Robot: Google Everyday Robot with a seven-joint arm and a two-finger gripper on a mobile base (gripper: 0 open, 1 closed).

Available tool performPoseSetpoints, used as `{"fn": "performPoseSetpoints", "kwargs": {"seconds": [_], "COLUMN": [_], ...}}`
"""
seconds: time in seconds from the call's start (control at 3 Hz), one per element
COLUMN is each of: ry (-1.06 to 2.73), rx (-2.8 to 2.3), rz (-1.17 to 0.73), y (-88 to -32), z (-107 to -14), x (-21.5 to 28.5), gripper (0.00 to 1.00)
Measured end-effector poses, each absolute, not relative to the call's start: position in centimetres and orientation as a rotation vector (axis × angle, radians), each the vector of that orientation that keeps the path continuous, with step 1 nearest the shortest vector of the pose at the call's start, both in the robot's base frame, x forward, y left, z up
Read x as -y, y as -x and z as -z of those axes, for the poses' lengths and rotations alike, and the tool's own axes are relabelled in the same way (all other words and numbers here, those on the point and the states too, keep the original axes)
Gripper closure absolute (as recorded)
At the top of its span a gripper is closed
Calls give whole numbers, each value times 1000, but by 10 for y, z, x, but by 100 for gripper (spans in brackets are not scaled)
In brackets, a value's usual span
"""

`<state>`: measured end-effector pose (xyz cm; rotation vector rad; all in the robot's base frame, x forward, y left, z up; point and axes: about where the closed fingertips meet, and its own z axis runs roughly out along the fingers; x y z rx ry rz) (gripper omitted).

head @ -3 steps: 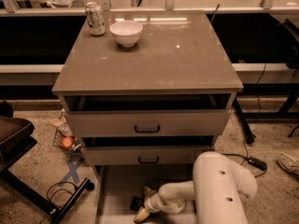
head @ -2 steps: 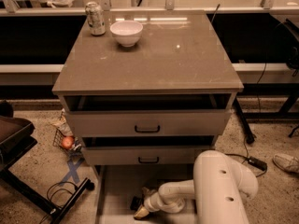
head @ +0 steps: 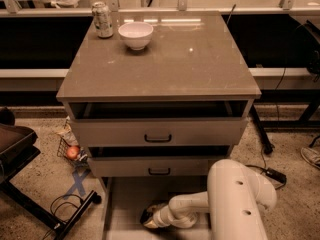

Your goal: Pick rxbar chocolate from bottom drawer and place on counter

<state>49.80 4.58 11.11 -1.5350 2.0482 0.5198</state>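
Note:
The bottom drawer (head: 125, 194) is pulled out at the cabinet's foot, showing its pale floor. My white arm reaches down into it from the lower right. The gripper (head: 149, 218) hangs low over the drawer floor, left of centre. At its tip lies a small dark shape (head: 145, 215), and I cannot tell whether it is the rxbar chocolate or part of the gripper. The counter (head: 170, 59) is the glossy grey-brown top of the cabinet, well above the gripper.
A silver can (head: 103, 19) and a white bowl (head: 135, 34) stand at the counter's back left. Both upper drawers (head: 158, 132) are slightly open above the arm. A wire basket with an orange ball (head: 73, 152), cables and a black stand lie on the floor to the left.

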Motion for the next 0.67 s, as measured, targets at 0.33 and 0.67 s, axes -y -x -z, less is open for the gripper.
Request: {"fn": "performPoseSetpoints", "kwargs": {"seconds": [0.33, 0.67], "ry": [1535, 1544], "rx": [-2048, -2058], "rz": [-520, -510], "y": [-498, -500], "z": [-111, -134], "x": [-46, -41], "gripper": [100, 100]}}
